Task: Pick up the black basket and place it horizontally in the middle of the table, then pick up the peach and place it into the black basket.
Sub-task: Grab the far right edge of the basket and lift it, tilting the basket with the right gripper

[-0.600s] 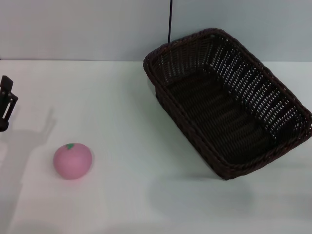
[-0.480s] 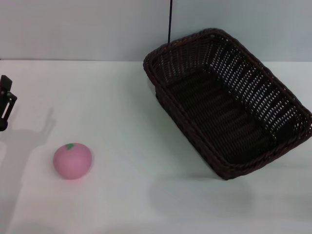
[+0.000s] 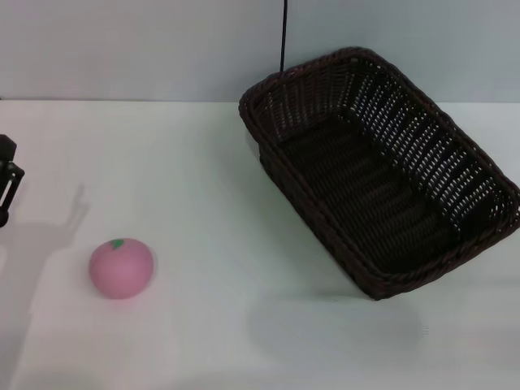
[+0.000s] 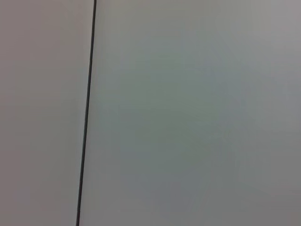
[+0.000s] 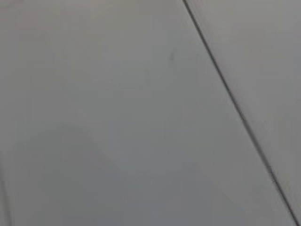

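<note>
Black basket [image 3: 382,175]: right half of head view, on table [image 3: 211,162], long axis diagonal from upper centre to lower right, not yet horizontal. Peach [image 3: 121,269]: lower left, well apart. Left gripper [image 3: 6,180]: left edge, finger state cannot tell. Right gripper unseen, presumably nearer.

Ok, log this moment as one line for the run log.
black basket: angled, table's right, empty | peach: front left, untouched | left gripper: left edge, clear of both | right gripper: unseen
</note>
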`<move>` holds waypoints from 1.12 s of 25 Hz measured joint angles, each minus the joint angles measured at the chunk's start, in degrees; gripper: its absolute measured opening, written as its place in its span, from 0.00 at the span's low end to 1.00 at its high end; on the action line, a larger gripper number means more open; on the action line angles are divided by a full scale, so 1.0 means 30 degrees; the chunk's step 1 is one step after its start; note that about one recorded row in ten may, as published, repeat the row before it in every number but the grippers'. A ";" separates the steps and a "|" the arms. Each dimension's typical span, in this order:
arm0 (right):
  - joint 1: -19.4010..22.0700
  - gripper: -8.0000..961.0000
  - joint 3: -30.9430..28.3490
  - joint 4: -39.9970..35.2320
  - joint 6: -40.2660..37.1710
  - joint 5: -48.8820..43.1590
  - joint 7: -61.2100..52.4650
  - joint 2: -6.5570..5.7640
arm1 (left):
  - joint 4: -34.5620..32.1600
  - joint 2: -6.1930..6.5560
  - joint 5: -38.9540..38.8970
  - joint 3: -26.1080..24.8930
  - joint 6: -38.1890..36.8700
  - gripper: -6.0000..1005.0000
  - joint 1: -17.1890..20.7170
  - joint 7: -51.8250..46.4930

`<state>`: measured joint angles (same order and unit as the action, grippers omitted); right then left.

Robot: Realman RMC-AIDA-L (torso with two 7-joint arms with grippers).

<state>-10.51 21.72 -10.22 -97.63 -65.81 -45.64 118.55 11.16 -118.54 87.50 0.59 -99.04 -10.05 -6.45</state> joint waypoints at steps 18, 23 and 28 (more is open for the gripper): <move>-0.3713 0.57 -0.0044 -2.1331 -0.1561 -1.9194 -2.7789 -0.2592 | -0.0147 0.0053 0.0045 0.0232 -0.0642 0.85 0.0487 -0.0275; -0.7801 0.57 0.0334 -1.8624 -0.2949 -2.4363 -2.8934 -0.4110 | -0.0175 0.0049 0.0047 0.0524 -0.0931 0.85 0.0761 -0.0280; -0.9865 0.56 0.1947 -1.5835 -0.0750 -2.6059 -2.9004 -0.3900 | -0.0177 0.0028 0.0042 0.0765 -0.1133 0.85 0.1126 -0.0280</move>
<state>-40.10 27.56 -57.72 -99.89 -143.99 -132.65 106.85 10.63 -118.45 87.62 2.89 -102.44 -6.68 -7.29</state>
